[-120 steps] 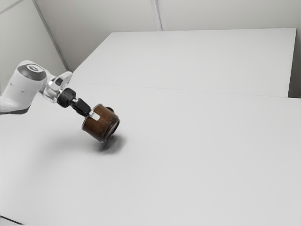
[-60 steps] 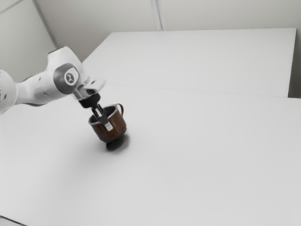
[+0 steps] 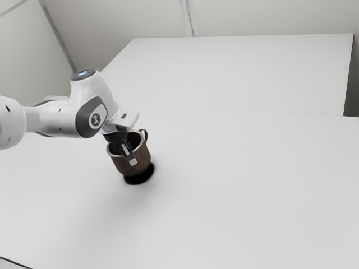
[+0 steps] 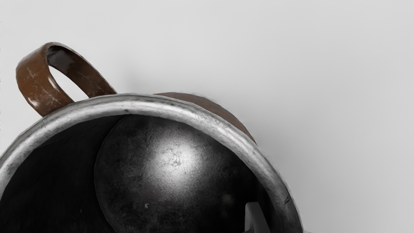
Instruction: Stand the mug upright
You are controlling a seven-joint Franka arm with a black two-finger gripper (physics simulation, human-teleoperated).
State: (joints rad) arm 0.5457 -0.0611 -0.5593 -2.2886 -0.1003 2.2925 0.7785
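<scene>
black two-fingered pincer [image 3: 129,155] holds brown mug nearly upright

the pincer is closed on the wall of the round, brown, silver-rimmed mug [image 3: 141,161], one dark finger [image 4: 256,218] inside it and the other outside. the mug is over the smooth pale-grey table [image 3: 235,185], mouth upward but leaning toward the exterior view's left, its curved brown handle [image 4: 35,84] on the far side from the arm. most of the righting looks done. what seems left is taking out the last lean, setting the base flat and letting go; a black shadow lies under the base, and i can't tell whether any edge touches.
</scene>
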